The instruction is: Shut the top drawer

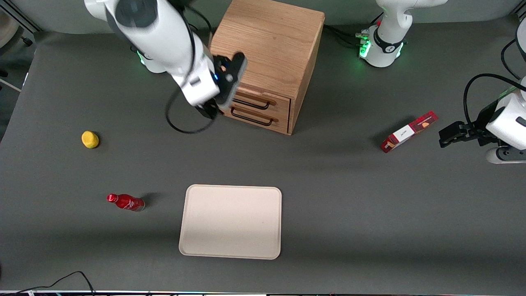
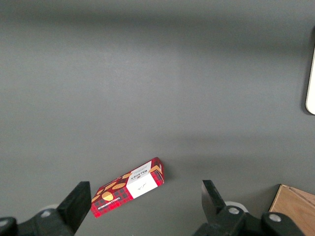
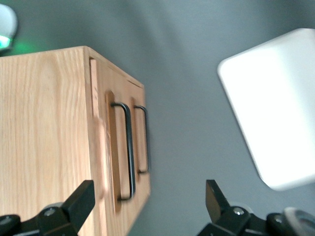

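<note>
Front view shows the light oak wooden cabinet (image 1: 269,53) standing on the grey table (image 1: 349,213), its face turned toward the camera; the top drawer (image 1: 263,100) with black wire bar handle (image 1: 255,103) sits almost flush, seemingly nearly shut; the cream rectangular tray (image 1: 231,222) lies nearer the camera, leaving bare table between for the arm to draw away; the right arm's gripper (image 1: 211,110) hangs high, well above the drawers, fingers spread and holding nothing, moving fast; the lower drawer's handle (image 1: 251,119) lies close beneath.
</note>
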Action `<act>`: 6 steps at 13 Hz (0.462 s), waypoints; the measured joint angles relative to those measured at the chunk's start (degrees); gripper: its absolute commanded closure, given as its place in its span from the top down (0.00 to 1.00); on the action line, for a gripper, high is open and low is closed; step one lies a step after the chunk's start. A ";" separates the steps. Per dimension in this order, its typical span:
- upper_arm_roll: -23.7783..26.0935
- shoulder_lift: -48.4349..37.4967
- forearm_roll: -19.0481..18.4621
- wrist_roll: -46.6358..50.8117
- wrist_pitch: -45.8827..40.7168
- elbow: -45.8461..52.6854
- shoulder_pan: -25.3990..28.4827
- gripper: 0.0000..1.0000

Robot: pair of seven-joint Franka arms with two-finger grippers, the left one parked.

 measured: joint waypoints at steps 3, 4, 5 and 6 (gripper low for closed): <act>-10.97 -10.42 -0.80 1.72 -8.28 -0.50 -0.12 1.00; -16.05 -12.40 -0.84 1.62 -9.81 -0.64 -0.28 1.00; -20.84 -13.74 -0.89 1.51 -10.67 -0.66 -0.53 1.00; -25.05 -14.54 -0.91 1.43 -11.14 -0.67 -0.72 1.00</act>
